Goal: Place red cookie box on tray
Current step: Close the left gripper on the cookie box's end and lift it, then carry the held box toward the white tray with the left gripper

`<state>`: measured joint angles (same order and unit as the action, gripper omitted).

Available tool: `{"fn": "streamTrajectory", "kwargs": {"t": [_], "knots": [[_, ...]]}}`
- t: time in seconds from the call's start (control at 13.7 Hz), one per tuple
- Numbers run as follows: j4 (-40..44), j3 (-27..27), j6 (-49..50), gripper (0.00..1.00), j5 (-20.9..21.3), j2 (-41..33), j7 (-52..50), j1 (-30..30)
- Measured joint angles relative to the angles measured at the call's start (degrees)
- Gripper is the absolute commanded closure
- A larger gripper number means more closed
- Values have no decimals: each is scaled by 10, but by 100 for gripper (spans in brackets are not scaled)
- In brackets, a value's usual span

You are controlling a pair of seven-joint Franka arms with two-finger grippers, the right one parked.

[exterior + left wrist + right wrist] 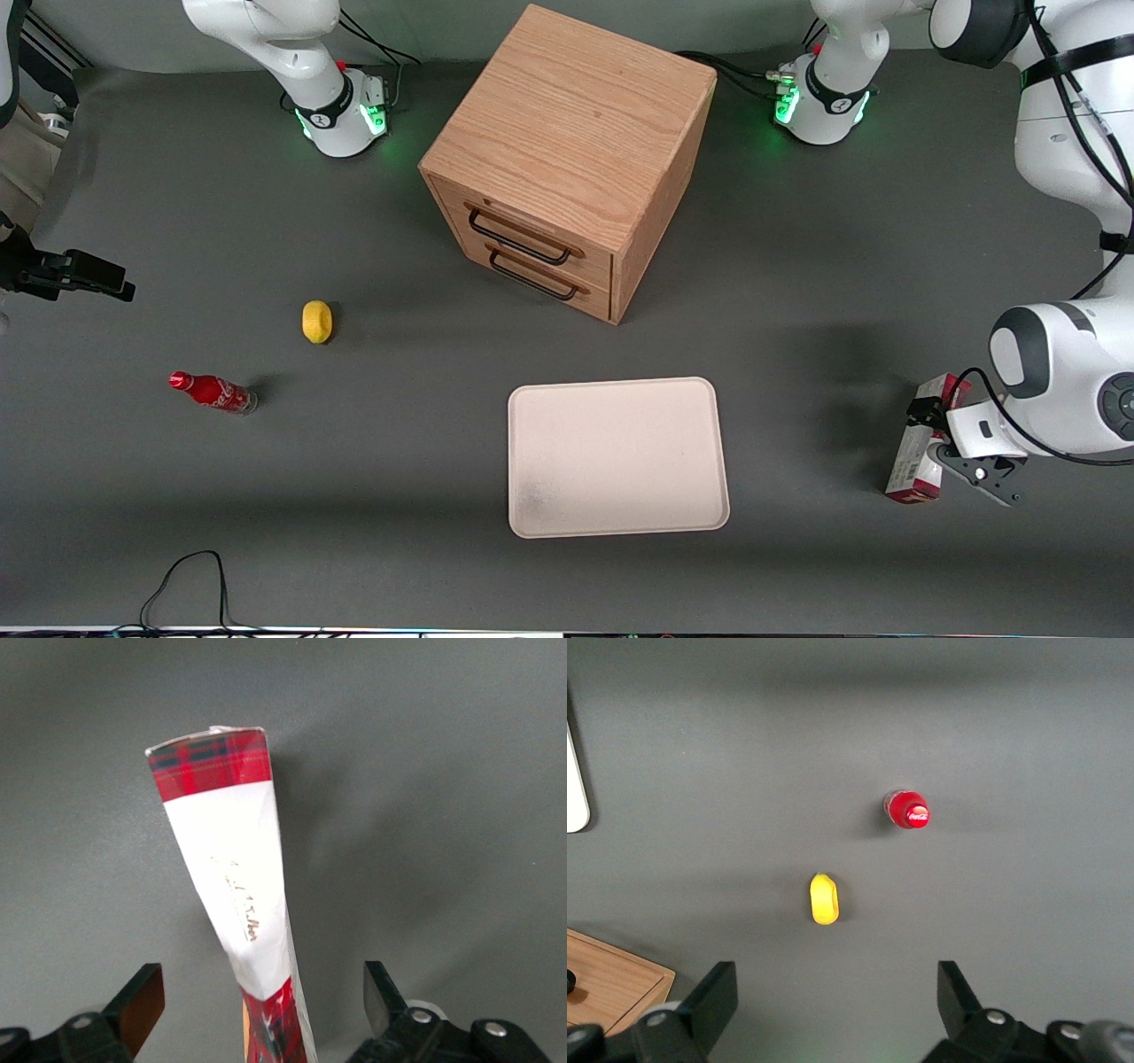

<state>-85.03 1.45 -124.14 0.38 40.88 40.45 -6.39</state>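
Hovering over the red cookie box (pixel 919 443), the end effector (pixel 952 443) is sitting at the working arm's end of the counter (pixel 372 496), well apart from the tray (pixel 617 456). The fingers (pixel 142 1003) are standing spread wide, one on each side of the carton, neither pad touching cardboard in the wrist view. Nothing is being gripped.

The box is resting on the counter, not on the tray. Whether it is lying on its side or standing on one end cannot be told. In the wrist view its long axis is running straight away from the end effector, the tartan end farthest off, and the narrow white face is lying between the two fingers.

Judging the coming move: the fingers are already straddling the short dimension, so closing should catch the slim sides. The carry then runs from the box toward the tray.

Containers: the tray is showing bare, with only a faint grey smudge. The wooden cabinet (pixel 571 155), farther from the front camera than the tray, is showing both drawers shut.
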Motion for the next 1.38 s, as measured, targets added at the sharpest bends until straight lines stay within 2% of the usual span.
{"fn": "streamTrajectory", "kwargs": {"t": [0.07,0.15,1.09,1.24,1.38], "knots": [[-3,0,-4,35,0,0,0,0],[-5,0,-5,99,0,0,0,0],[-6,-1,-16,100,-3,-2,36,-4],[6,-1,24,100,-3,-17,36,-4],[53,-2,137,100,-2,-46,36,-3]]}}
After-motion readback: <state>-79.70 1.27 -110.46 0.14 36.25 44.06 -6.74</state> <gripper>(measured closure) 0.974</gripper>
